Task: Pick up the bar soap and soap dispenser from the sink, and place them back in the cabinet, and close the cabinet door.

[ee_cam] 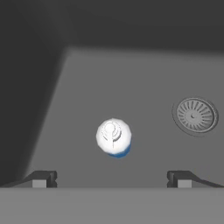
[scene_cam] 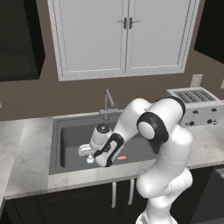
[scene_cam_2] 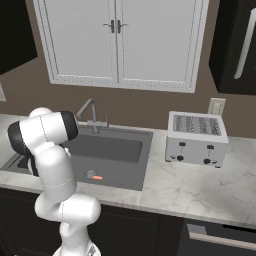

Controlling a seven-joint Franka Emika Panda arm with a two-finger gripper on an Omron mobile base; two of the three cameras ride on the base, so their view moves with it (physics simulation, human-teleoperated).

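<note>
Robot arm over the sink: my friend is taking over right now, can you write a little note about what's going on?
Gripper: jaws open, holding nothing, hanging inside the large dark grey sink basin straight above the small blue soap dispenser with white pump top.
Dispenser: upright on the sink floor, beside the round grey drain ring.
Tiny flat orange-red bar soap: lying on the sink floor.
Done: nothing put away yet.
Left: grab dispenser and soap, put both in the black-brown wall cabinet, close its door.
</note>
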